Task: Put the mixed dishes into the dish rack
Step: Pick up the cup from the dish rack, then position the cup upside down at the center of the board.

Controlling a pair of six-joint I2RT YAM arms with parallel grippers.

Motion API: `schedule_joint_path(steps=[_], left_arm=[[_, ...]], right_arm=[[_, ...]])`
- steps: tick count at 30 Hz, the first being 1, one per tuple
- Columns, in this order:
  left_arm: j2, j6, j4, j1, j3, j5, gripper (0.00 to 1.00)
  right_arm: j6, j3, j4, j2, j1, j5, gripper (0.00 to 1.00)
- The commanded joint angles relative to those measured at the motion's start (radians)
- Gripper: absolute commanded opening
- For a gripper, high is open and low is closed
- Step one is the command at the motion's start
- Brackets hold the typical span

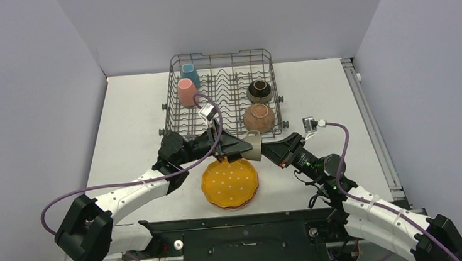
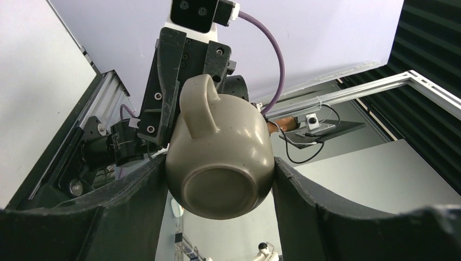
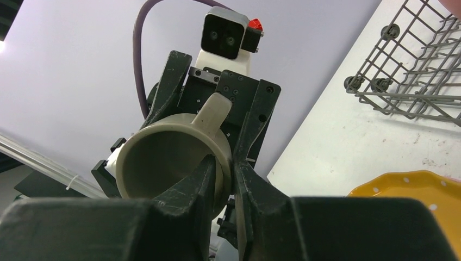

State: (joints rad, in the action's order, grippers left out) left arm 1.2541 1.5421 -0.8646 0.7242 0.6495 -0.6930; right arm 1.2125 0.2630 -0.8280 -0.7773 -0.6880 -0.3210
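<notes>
Left wrist view: left end effector (image 2: pixel 217 174) is clamped on both sides of the grey-green cup (image 2: pixel 220 163). The cup is in the air, between the rack (image 1: pixel 222 54) front and the yellow plate (image 1: pixel 230 182) on the counter (image 1: pixel 133 126). Right end effector (image 3: pixel 231 168) straddles the cup rim, jaws nearly together; if it pinches or is loose, I cannot tell. Advice: check left grip is firm, then right lets go fully & backs off straight, w/o tilting the cup. Rack holds blue cup (image 1: pixel 189 75) & pink cup (image 1: pixel 186 92) at left, brown bowl (image 1: pixel 259 91) & terracotta bowl (image 1: pixel 257 117) at right.
</notes>
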Motion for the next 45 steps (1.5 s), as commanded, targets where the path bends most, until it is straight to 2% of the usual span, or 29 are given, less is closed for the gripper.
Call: schedule_joint_path(steps=[1, 11, 20, 26, 29, 34, 36, 40, 45], left_arm=[[-0.012, -0.017, -0.059, 0.000, 0.049, -0.030, 0.10], [-0.024, -0.047, -0.021, -0.048, 0.065, -0.050, 0.02], [-0.038, -0.181, 0.193, -0.120, 0.116, -0.097, 0.00], [-0.070, -0.400, 0.505, -0.199, 0.208, -0.088, 0.00], [-0.064, -0.534, 0.690, -0.223, 0.258, -0.061, 0.00], [-0.035, -0.681, 0.909, -0.262, 0.375, -0.008, 0.00], [-0.012, -0.773, 1.085, -0.271, 0.446, 0.047, 0.00], [0.038, -0.973, 1.313, -0.275, 0.589, 0.221, 0.00], [0.104, -1.073, 1.447, -0.283, 0.706, 0.388, 0.00]], right_arm=[[-0.058, 0.006, 0.023, 0.059, -0.004, -0.005, 0.17], [-0.141, 0.030, 0.216, 0.148, -0.001, 0.003, 0.27], [-0.246, 0.085, 0.433, 0.233, -0.001, 0.024, 0.30], [-0.411, 0.202, 0.728, 0.295, 0.000, 0.079, 0.31], [-0.482, 0.247, 0.811, 0.302, 0.001, 0.095, 0.32], [-0.540, 0.296, 0.924, 0.302, 0.001, 0.118, 0.33], [-0.559, 0.306, 0.955, 0.303, 0.001, 0.130, 0.33], [-0.582, 0.324, 1.002, 0.295, 0.000, 0.137, 0.34], [-0.586, 0.334, 1.034, 0.287, 0.002, 0.160, 0.34]])
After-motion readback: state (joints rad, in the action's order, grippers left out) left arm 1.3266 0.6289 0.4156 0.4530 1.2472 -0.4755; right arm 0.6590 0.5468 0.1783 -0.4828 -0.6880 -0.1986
